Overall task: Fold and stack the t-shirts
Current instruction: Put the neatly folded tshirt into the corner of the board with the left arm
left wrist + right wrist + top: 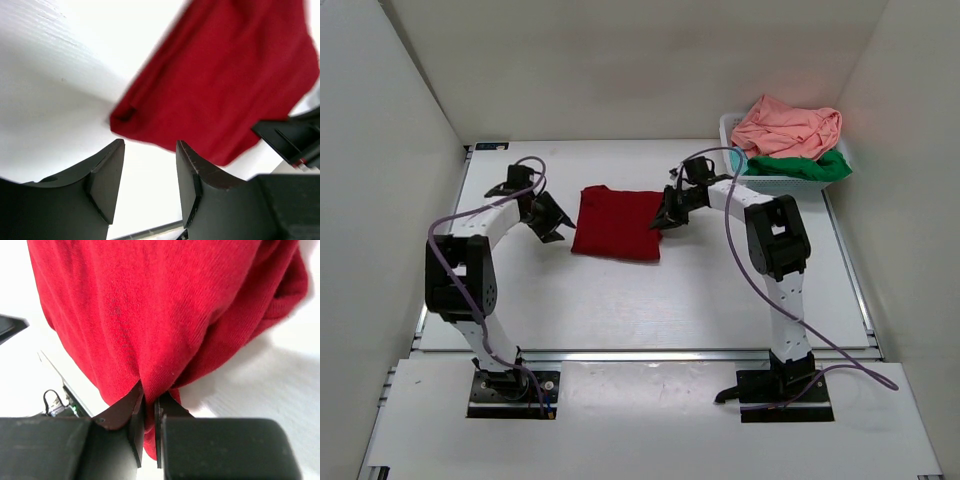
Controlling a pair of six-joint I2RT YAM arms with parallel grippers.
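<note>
The left gripper [546,219] hangs just off the nine o'clock edge of the dark red t-shirt [617,223]. In the left wrist view its jaws stand apart with only bare table [620,300] between them, and the nearest corner of the cloth is just ahead. The shirt lies as a compact, roughly square fold a little toward twelve from the middle of the table.

At the shirt's three o'clock edge, the right gripper [670,212] has its jaws pinched together on a bunched fold of the red cloth. The right wrist view shows the fabric gathered into the nip.

To do this step well, I judge that the left arm should match that hold first. It should slide low over the table to the nine o'clock edge and close on all layers there, not only the top one. Both sides can then lift level. A lift by the right arm alone would probably drag the fold open or skew it. Lifting only enough to free the cloth, with both hands at equal height, should keep the edges square.

The white basket [732,130] sits at the table's two o'clock corner. It holds the salmon pink t-shirt [788,127] piled on top of the green t-shirt [805,166], both unfolded.
</note>
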